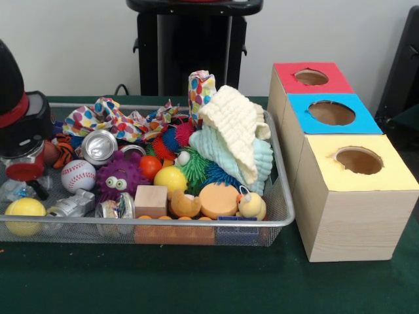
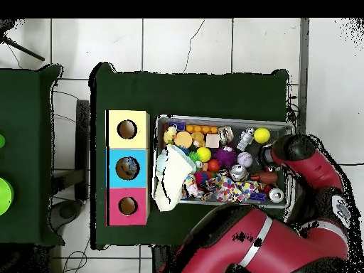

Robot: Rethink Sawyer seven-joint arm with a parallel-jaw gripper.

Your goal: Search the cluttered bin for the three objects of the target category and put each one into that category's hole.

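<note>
A lab — green-clothed table (image 2: 206, 89), tiled floor (image 2: 178, 43), colour-topped sorting boxes (image 1: 340, 163).

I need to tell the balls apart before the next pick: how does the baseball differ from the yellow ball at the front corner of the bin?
The baseball is white with red stitching; the yellow ball is plain, with no markings visible. The baseball lies farther back, beside a crushed can; the yellow ball sits against the wire bin front rim. The yellow ball looks slightly larger. Both are round, uncovered and not held.
</note>
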